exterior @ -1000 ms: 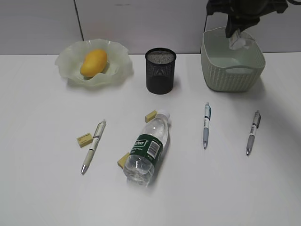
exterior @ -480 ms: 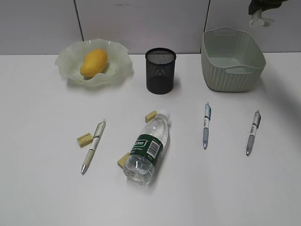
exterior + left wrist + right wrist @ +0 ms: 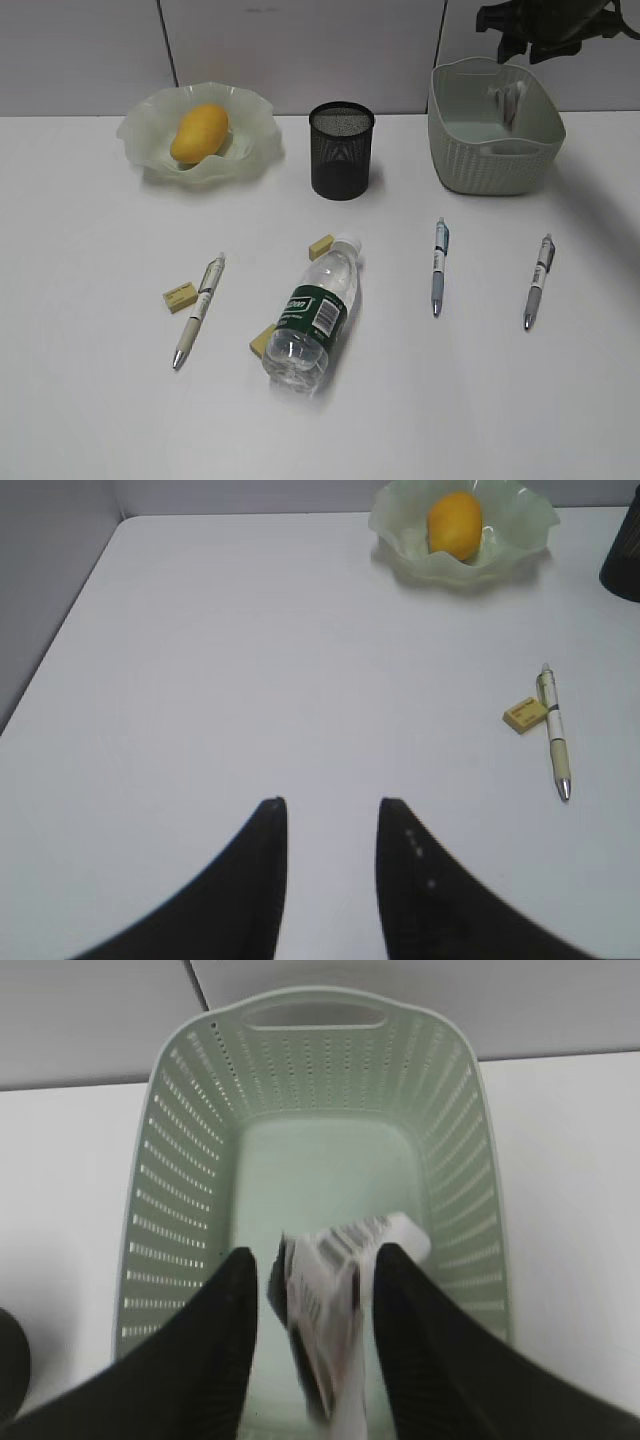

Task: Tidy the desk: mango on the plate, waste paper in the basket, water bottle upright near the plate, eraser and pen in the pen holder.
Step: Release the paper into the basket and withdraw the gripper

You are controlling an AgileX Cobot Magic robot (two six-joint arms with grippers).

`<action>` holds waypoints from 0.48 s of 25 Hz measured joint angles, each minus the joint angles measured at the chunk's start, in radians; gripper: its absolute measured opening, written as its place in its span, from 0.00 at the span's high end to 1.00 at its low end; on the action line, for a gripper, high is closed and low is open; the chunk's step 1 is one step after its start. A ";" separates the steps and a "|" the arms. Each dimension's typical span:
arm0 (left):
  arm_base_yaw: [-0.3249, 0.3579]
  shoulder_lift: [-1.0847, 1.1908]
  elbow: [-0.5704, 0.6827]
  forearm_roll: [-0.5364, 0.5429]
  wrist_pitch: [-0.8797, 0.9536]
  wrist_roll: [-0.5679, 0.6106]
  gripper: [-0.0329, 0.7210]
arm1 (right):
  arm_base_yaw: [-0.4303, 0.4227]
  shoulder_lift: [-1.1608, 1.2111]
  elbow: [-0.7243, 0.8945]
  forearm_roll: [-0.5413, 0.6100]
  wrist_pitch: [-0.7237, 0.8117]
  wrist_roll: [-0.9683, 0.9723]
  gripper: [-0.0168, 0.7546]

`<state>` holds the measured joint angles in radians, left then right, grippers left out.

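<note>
My right gripper [image 3: 317, 1253] hangs over the pale-green basket [image 3: 180, 1160], open; the waste paper [image 3: 340, 1300] is a blurred shape between its fingers, apart from the left one. From outside, the waste paper [image 3: 508, 100] shows inside the basket [image 3: 490, 165] below the right gripper [image 3: 535, 40]. The mango [image 3: 200, 132] lies on the plate [image 3: 145, 130]. The water bottle [image 3: 315, 315] lies on its side mid-desk. Three pens [image 3: 198, 310] [image 3: 438, 265] [image 3: 537, 280] and three erasers [image 3: 180, 296] [image 3: 321, 246] [image 3: 262, 340] lie loose. The pen holder [image 3: 341, 150] stands upright. My left gripper [image 3: 330, 805] is open over bare desk.
The left wrist view takes in the desk's [image 3: 250, 660] left edge, with a grey wall beyond it. One eraser [image 3: 525, 714] and a pen [image 3: 553, 735] lie to the right of my left gripper. A wall panel runs behind the plate, holder and basket.
My right gripper moved across and a little lower over the basket, then opened. The waste paper left its jaws and now shows inside the basket. The left gripper's jaws stayed as they were.
</note>
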<state>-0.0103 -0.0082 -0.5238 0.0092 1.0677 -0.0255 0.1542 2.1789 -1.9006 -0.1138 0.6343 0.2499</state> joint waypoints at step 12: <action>0.000 0.000 0.000 0.000 0.000 0.000 0.64 | 0.000 0.015 -0.038 -0.025 0.030 0.000 0.25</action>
<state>-0.0103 -0.0082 -0.5238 0.0092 1.0677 -0.0255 0.1542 2.1942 -1.9386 -0.1386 0.6647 0.2502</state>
